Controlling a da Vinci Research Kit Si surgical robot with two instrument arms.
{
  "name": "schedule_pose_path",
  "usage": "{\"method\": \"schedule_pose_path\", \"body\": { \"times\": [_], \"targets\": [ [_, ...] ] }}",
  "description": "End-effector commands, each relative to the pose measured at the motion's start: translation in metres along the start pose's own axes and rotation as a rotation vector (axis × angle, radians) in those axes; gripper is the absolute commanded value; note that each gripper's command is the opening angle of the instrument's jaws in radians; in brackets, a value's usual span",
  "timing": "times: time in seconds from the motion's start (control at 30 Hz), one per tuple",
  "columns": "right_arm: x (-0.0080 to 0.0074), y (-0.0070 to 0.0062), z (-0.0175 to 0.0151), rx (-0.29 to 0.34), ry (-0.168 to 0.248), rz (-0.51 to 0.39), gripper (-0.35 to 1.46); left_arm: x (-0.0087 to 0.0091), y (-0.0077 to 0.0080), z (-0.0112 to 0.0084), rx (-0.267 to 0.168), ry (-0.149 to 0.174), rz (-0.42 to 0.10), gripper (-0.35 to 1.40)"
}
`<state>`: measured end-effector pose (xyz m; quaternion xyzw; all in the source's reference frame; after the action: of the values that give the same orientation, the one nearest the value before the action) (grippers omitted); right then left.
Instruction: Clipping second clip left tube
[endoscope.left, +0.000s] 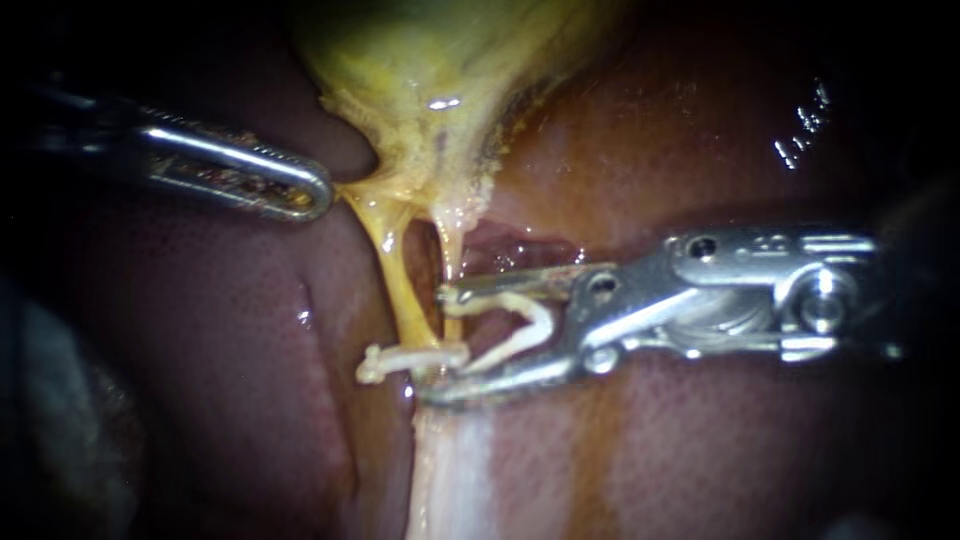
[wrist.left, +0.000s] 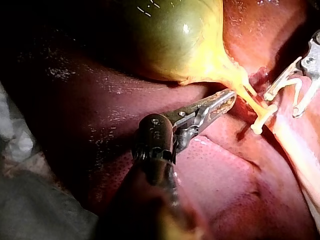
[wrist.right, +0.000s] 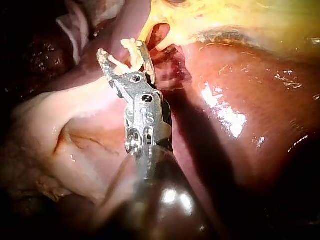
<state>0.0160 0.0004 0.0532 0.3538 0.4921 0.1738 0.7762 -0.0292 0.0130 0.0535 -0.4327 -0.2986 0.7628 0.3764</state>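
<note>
Left instrument shaft lost in darkness, gallbladder cut off above, tube partly behind open clip

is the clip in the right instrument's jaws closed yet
No, the clip gapes in an open V between the right instrument's jaws.

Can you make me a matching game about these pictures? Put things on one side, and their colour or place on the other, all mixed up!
Things:
1. gallbladder
2. liver
3. closed clip
4. open clip

Colour or place:
A. held in the jaws of the right instrument
B. yellow-green
C. dark red
D. shut across a yellow tube

Pairs: 1-B, 2-C, 3-D, 4-A
</note>
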Motion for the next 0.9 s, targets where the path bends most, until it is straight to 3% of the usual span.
{"method": "schedule_pose_path", "body": {
  "times": [0.03,0.27,0.53,0.67,0.9],
  "targets": [
    [-0.0002,0.0003,0.0002,0.002,-0.002,0.007,0.45,0.0,0.0,0.0,0.001,0.0,-0.002,-0.35],
    [-0.0021,0.0027,0.0006,0.031,-0.02,0.054,0.45,0.0,0.0002,0.0,0.002,0.0,-0.002,-0.35],
    [-0.0036,0.0039,0.0016,0.024,-0.022,0.075,0.45,0.0,0.0003,0.0,0.003,0.001,-0.003,-0.35],
    [-0.0034,0.0043,0.0023,0.03,0.004,0.088,0.45,0.0001,0.0004,0.0002,0.004,0.001,-0.003,-0.35],
    [-0.0022,0.0046,0.0043,0.067,0.1,0.129,0.46,0.0002,0.0005,0.0003,0.005,0.002,-0.004,-0.35]
  ]
}}
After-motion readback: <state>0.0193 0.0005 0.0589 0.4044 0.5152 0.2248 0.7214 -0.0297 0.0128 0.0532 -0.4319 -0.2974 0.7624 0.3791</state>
